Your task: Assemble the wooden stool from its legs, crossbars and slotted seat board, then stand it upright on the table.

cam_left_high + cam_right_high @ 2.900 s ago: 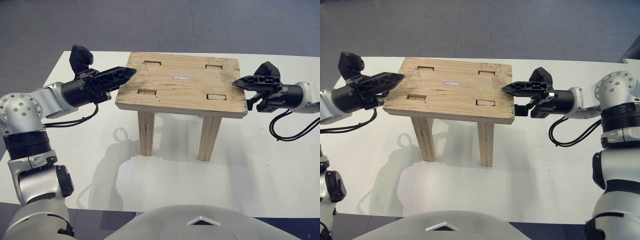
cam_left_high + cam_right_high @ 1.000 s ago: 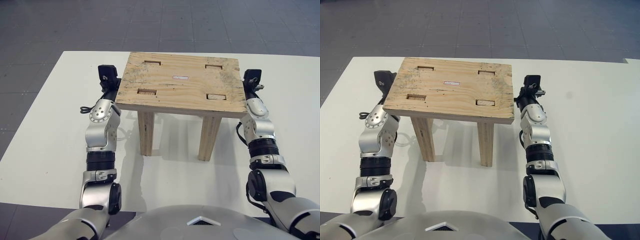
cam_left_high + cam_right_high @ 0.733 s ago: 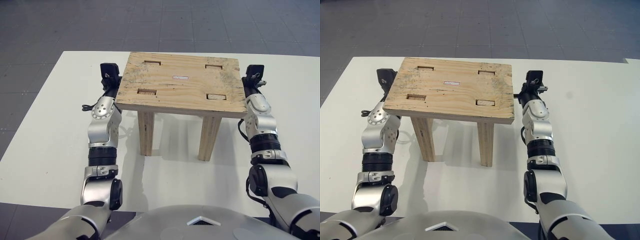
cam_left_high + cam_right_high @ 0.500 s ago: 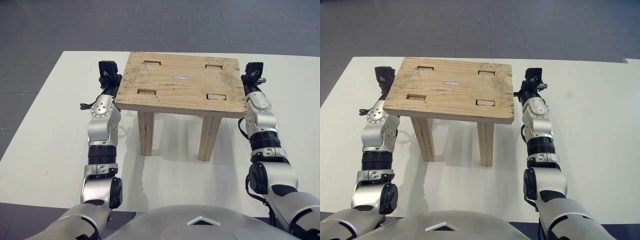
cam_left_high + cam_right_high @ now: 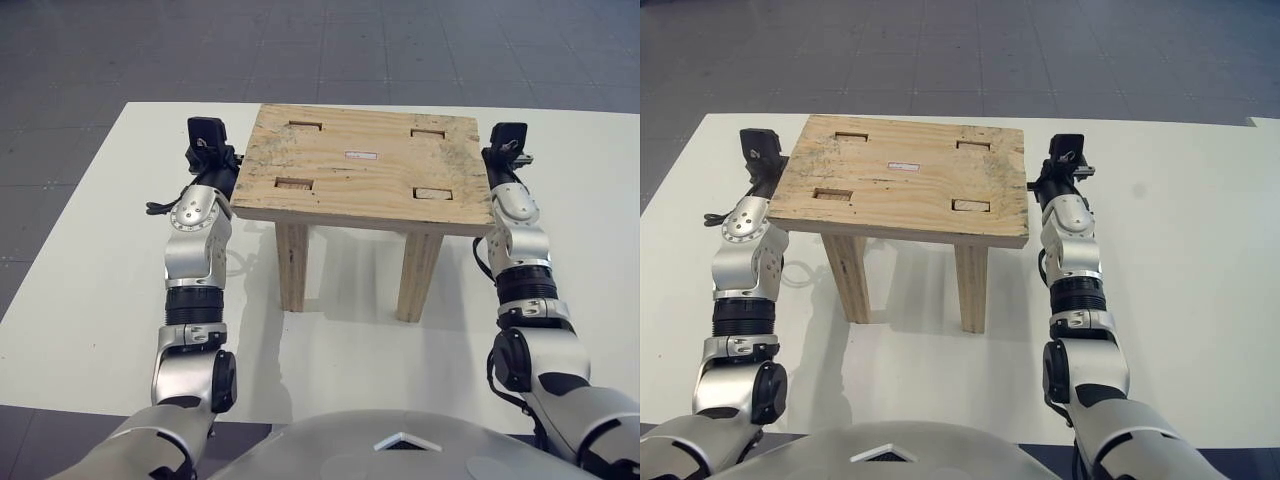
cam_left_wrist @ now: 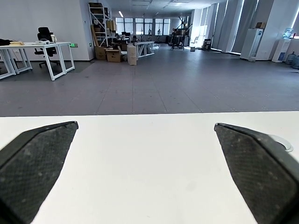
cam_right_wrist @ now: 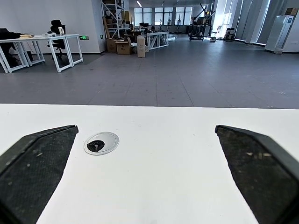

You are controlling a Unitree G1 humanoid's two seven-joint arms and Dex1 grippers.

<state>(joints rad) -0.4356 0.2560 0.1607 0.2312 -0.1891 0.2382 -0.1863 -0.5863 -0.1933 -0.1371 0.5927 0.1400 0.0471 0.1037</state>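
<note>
Wooden stool [image 5: 360, 205] stands upright on the surface [image 5: 90, 270], mid-way across, slotted seat board [image 5: 350, 175] on top, two near legs [image 5: 292, 265] under it, near slots look filled; can't judge the crossbars. My left hand [image 6: 145, 126] is just left of the seat, right hand [image 7: 145, 127] just right, both spread, holding nothing. Looks done; only backing my arms off is left.

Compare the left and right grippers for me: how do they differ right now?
The left gripper sits off the seat board's left edge, the right gripper off its right edge. A round grommet lies in plain sight between the right gripper's fingers; by the left gripper a grommet is half hidden behind one finger. Shared: both are open, empty, and point away over the white table.
</note>
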